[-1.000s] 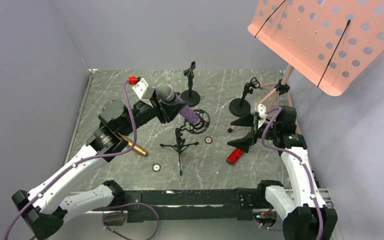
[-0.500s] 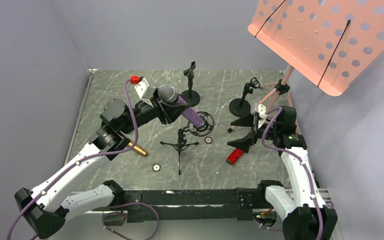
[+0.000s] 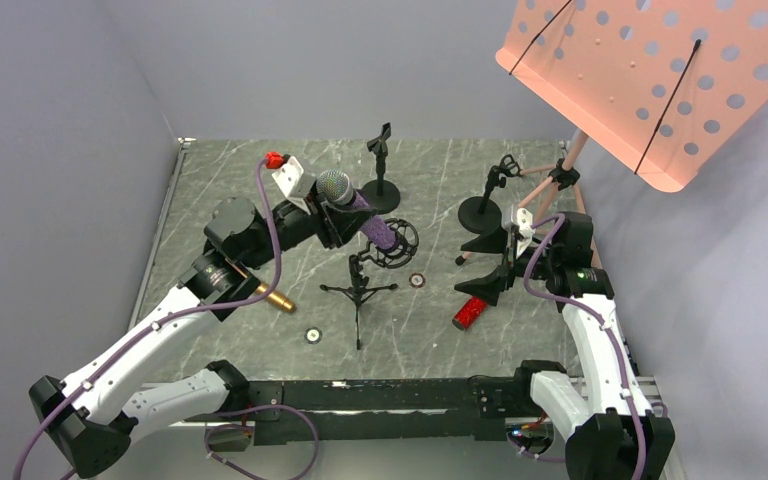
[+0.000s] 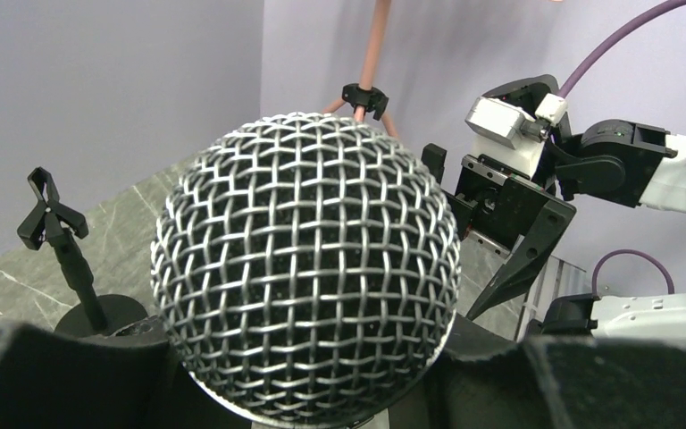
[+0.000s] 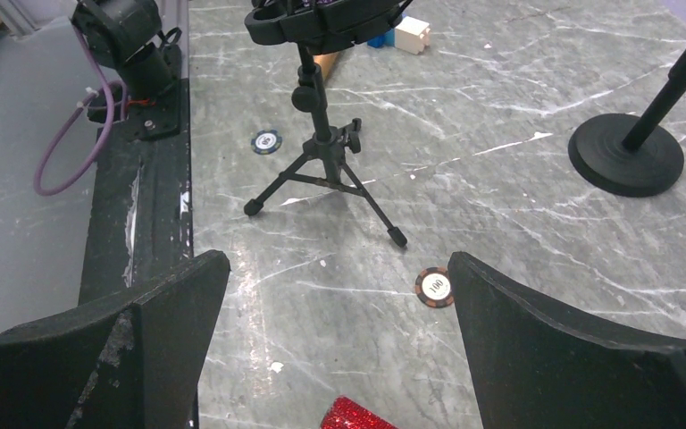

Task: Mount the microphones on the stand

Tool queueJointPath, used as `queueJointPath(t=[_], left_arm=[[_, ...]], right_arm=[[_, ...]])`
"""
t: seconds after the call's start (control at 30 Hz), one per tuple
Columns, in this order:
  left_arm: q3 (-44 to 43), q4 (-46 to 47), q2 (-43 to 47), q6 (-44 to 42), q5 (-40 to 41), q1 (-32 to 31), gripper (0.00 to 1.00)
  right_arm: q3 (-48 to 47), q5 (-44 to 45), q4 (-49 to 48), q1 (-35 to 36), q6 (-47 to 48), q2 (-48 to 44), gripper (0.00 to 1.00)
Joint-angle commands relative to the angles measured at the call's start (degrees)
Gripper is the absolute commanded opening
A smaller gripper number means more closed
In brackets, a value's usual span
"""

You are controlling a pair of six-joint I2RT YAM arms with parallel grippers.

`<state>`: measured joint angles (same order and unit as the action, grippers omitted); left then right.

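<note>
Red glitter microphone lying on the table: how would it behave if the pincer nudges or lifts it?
The red microphone lies on its side on the smooth table, and its body looks round, so a sideways nudge would probably roll it. Its glittery skin looks rough, so the open right pincer likely grips it without much slip. It appears rigid.

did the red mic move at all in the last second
No. The red microphone lies in the same spot as before, just right of the poker chip, with the same gap to it in the top view.
</note>
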<state>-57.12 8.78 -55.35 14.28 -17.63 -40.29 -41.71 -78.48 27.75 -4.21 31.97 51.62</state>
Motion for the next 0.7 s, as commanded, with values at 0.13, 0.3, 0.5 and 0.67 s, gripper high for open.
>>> queueJointPath(t=[0.13,0.3,0.5,0.67], left_arm=[[-3.08,0.37,-0.89,0.24,-1.75,0.37,0.0],[-1.63,0.3,-1.73,0.34,-2.81,0.3,0.0],[-1.06,0.15,-3.08,-0.88,-4.87,0.37,0.0],[-1.72,-2.04,-5.09,-2.51,-6.02,0.34,0.0]], right_arm=[[-0.03,-2.03,-1.31,-0.3,1.34,-0.7,1.0],[-0.03,-2.11,-1.29,-0.27,1.45,-0.76,1.0],[0.05,-2.12,-1.2,-0.28,1.61,-0.7,1.0],[0.14,-2.12,-0.81,-0.27,2.21,-0.72,1.0]])
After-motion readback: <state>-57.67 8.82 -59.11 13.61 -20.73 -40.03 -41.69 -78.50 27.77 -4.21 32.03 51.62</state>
